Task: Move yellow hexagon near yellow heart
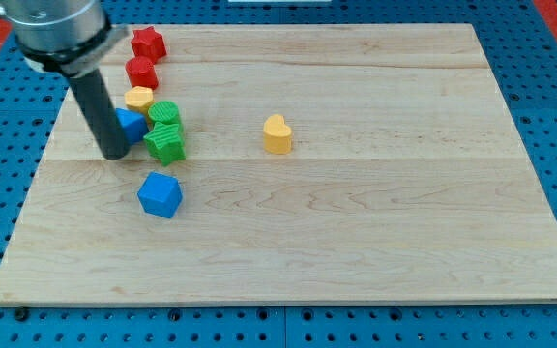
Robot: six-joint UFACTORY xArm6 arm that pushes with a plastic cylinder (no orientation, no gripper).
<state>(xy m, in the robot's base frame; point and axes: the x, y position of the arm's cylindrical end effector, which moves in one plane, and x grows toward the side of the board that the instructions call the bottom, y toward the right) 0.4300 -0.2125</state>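
Tip: my tip [115,154] rests on the table [356,242]; the rod carries no gripper.
Nearest: a blue block [131,124] touches it on the view's right.
Yellow hexagon [139,98]: just beyond, up-right.
Yellow heart [278,134]: well apart, far right.

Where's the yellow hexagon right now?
The yellow hexagon sits at the view's upper left, between a red block above and green blocks below.
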